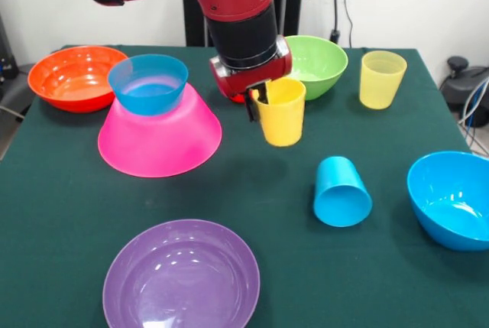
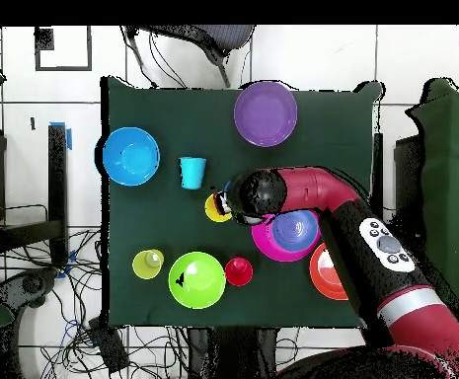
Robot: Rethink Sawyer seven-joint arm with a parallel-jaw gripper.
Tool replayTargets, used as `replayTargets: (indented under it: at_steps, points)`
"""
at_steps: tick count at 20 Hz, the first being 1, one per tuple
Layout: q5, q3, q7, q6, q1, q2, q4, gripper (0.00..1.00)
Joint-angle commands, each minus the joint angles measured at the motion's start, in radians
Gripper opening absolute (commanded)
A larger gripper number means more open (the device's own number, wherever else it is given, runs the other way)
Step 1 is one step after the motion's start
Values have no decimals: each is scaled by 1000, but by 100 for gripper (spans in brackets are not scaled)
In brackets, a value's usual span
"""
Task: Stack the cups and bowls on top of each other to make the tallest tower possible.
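Observation:
My gripper [image 1: 258,100] is shut on the left rim of the opaque yellow cup [image 1: 281,114], one finger inside it and one outside. The cup is upright near the table's middle, and it also shows in the overhead view [image 2: 216,208]. The tower stands to its left: the big pink bowl [image 1: 159,135] upside down with the small blue bowl [image 1: 148,83] upright on top. The orange bowl [image 1: 76,77] sits on the table beside it. The blue cup [image 1: 341,190], the pale yellow cup [image 1: 381,78] and the red cup [image 2: 238,270] stand apart.
The green bowl [image 1: 317,64] is just behind the gripper. The medium blue bowl [image 1: 452,198] sits at the right edge. The purple bowl [image 1: 182,274] sits at the near edge. My arm [image 2: 371,237] reaches over the pink bowl in the overhead view.

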State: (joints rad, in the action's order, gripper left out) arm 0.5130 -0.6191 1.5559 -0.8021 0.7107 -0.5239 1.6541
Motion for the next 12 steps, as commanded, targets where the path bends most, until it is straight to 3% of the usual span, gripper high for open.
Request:
replayTargets:
  at_steps: [1,5,12]
  points:
    - [12,37,-79,-120,-8,-14,-31,0]
    - [41,42,-57,-76,-10,-4,-29,0]
    - [117,78,17,100,-35,36,-36,0]
